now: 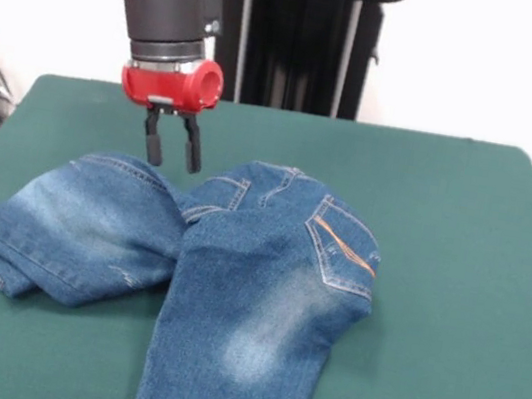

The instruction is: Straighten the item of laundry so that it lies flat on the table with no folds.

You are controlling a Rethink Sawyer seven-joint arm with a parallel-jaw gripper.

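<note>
Bench fills most of the front view, dark green top, rounded far corners, robot pedestal behind its far edge. Jeans lie on the bench's near-centre, shifted toward picture left, blue denim with faded pale patches. One leg runs straight toward the camera and off the bottom edge, pale patch on it. Other leg is folded out sideways to picture left, hem end bunched and turned under near the left edge of the bench. Waist area sits at the far end of the garment, rumpled, not flat. Back pocket with orange-tan stitching shows on the right side of the seat. Red and black arm comes down from top left. End effector hangs just above the far edge of the folded leg, near the waist; its two black fingers are spread slightly apart, pinching nothing, contact with the denim not clear.
</note>
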